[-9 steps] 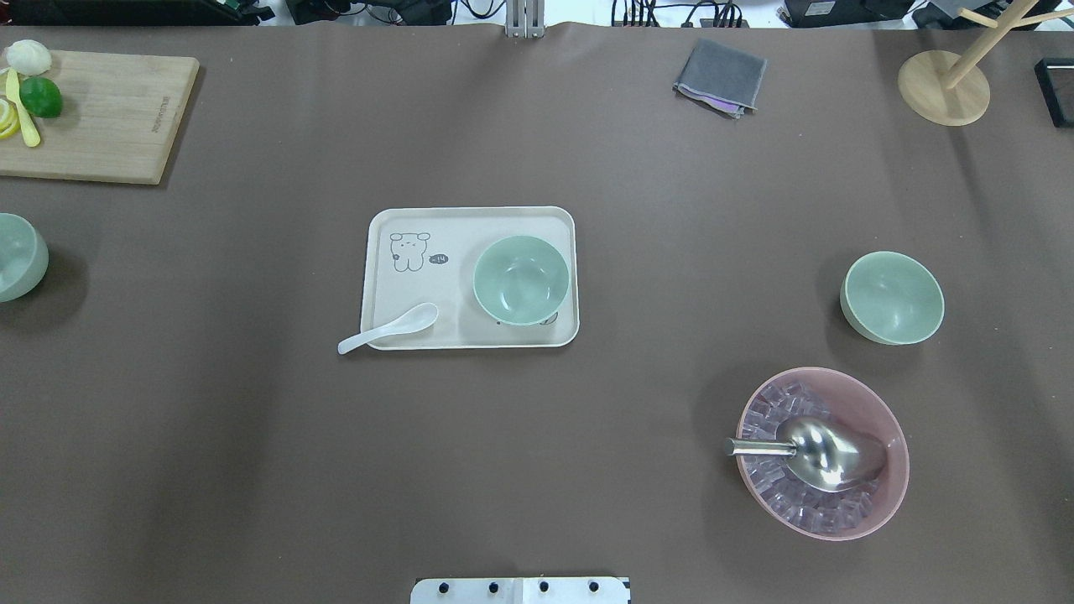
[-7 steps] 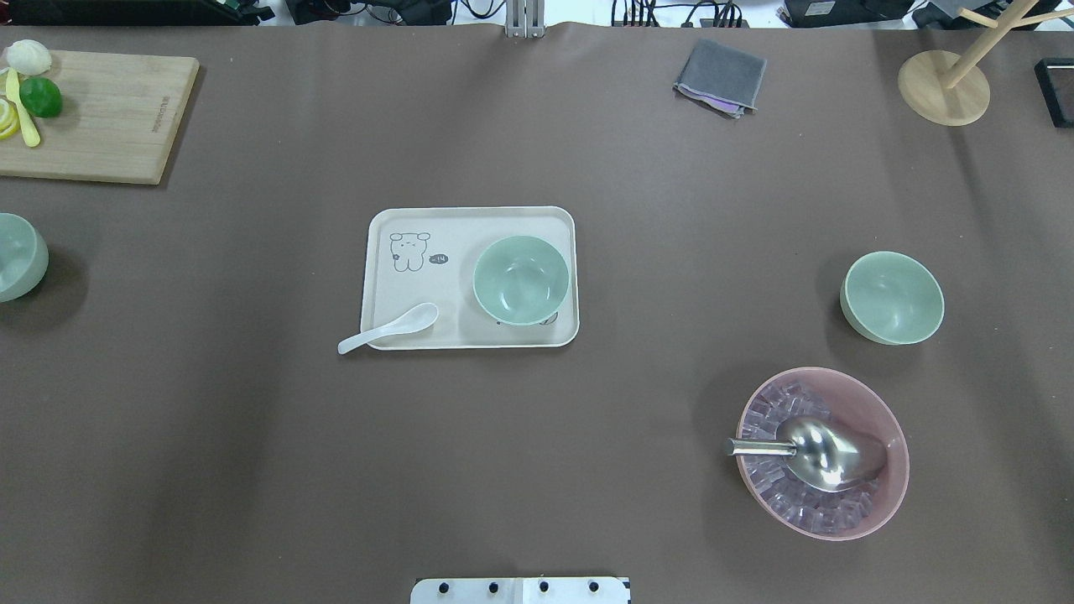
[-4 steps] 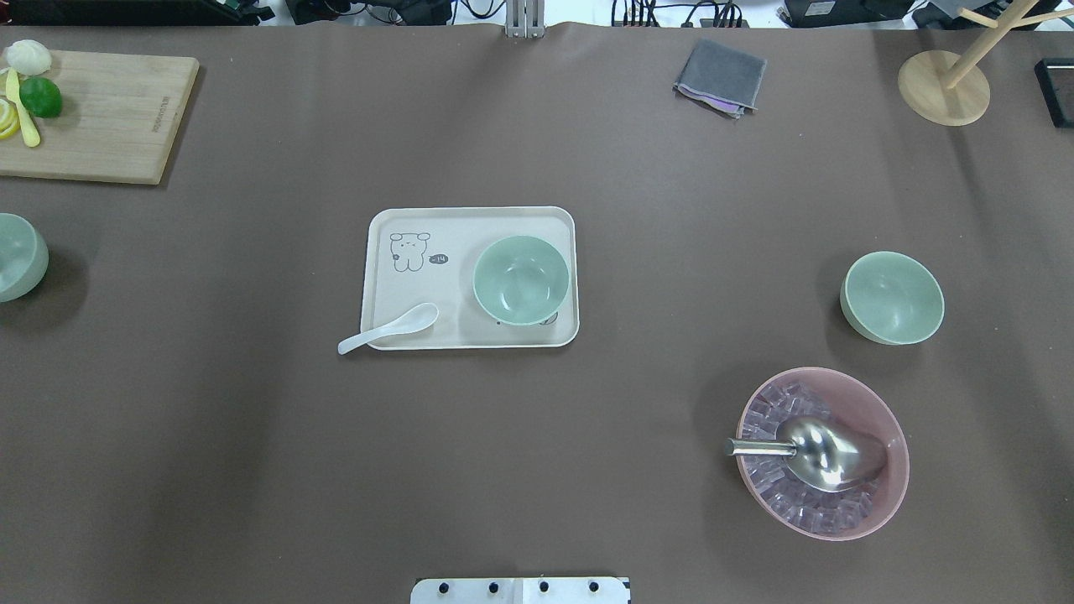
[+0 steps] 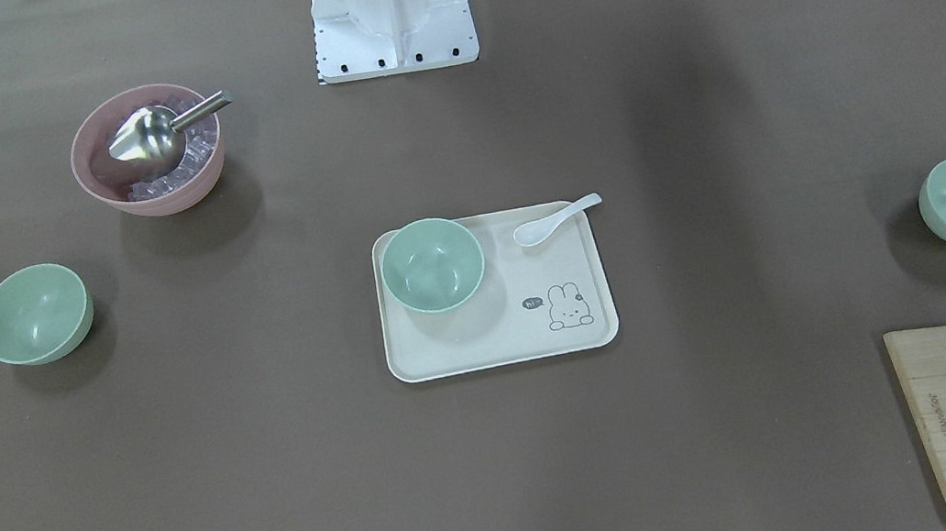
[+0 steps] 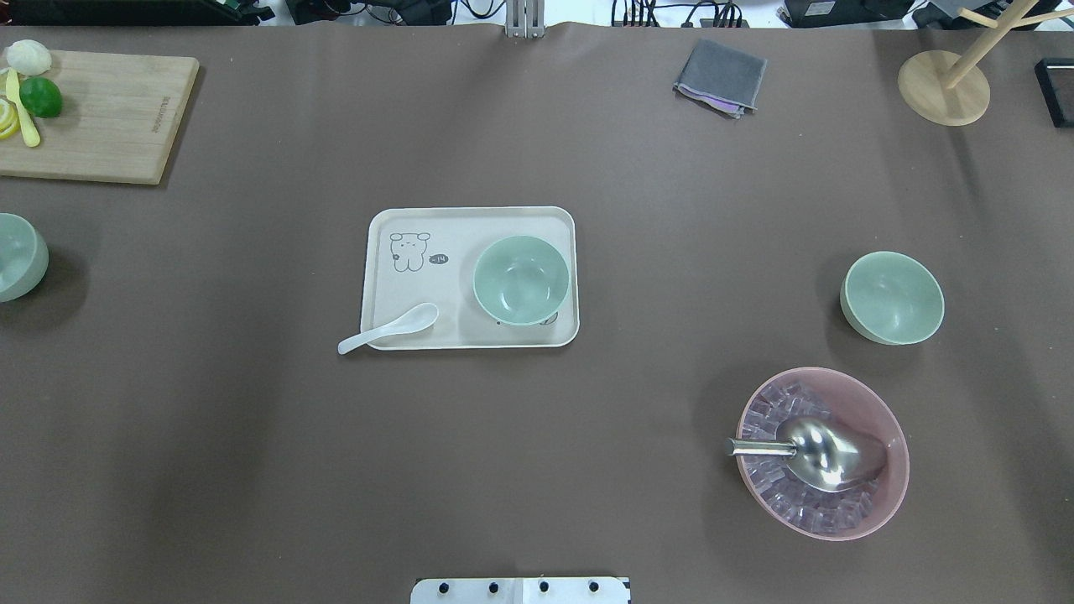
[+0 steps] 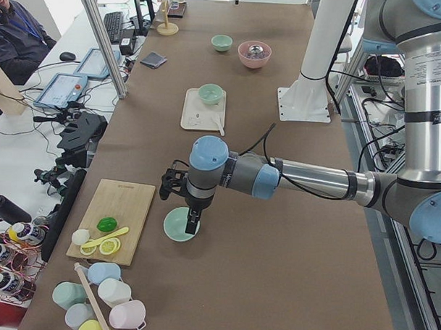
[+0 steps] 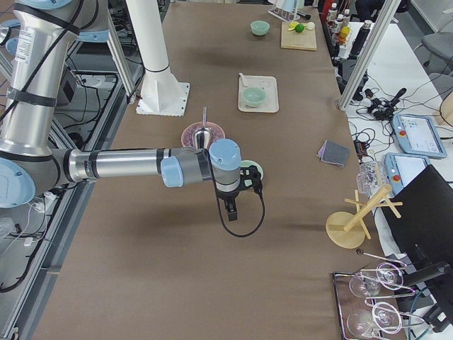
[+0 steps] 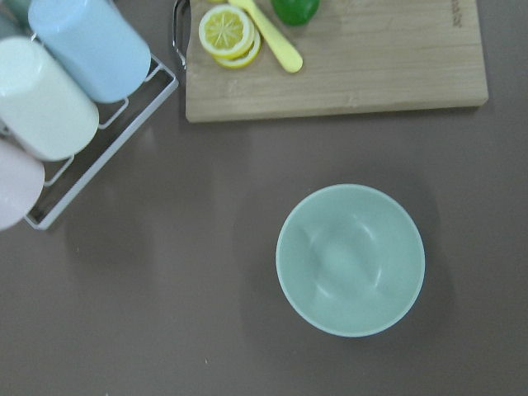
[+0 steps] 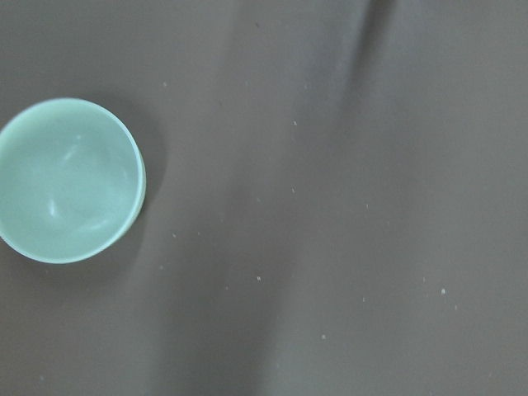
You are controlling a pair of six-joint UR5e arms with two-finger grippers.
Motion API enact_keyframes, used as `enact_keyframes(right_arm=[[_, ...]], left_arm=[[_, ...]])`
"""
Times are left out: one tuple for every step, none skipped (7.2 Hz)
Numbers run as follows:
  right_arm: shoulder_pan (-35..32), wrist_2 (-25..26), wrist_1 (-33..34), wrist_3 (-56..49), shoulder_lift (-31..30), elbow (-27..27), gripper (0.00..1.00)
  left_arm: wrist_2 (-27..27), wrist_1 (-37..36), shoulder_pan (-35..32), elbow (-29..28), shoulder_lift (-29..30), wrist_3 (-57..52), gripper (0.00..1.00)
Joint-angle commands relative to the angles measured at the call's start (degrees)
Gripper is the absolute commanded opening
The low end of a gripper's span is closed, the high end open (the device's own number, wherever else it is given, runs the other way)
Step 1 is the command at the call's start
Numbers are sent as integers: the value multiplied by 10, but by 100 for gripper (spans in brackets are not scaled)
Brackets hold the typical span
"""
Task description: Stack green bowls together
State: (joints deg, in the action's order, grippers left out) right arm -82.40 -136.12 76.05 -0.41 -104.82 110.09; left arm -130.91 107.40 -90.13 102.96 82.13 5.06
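Mint-green and glossy, the three green bowls sit well apart from one another, none nested. The tray bowl (image 5: 520, 279) stands upright in the right half of the cream tray (image 5: 470, 222) at the centre of the overhead frame. The second bowl (image 5: 892, 298) is at mid-right, just above the pink bowl (image 5: 891, 497) with its metal scoop (image 5: 826, 453). The third bowl (image 5: 17, 256) is cut by the left edge, below the cutting board (image 5: 101, 117).

Against the overhead pictures of the past second, nothing on the table has shifted: each bowl, the tray and the white spoon (image 5: 386, 329) lie where they lay. I judge that stacking has not begun and this is the approach.

The grippers show only in the side views. The left gripper (image 6: 192, 225) hangs over the third bowl, which lies free in the lower middle of its wrist view. The right gripper (image 7: 231, 210) hangs near the second bowl, which is at the left edge of its wrist view. I cannot tell whether either pair of fingers is spread or pressed together.
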Motion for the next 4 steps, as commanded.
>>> enact_keyframes(right_arm=[[9,-1,-57,15,29,-4,100],[21,2,-56,18,38,-8,100],[35,4,-62,69,43,-8,100],[60,9,-64,138,73,-6,100]], left_arm=[[-1,52,0,-28,13,1,98],[-2,61,0,-29,12,-1,98],[-9,75,2,-38,11,9,98],[-13,84,20,-63,27,11,98]])
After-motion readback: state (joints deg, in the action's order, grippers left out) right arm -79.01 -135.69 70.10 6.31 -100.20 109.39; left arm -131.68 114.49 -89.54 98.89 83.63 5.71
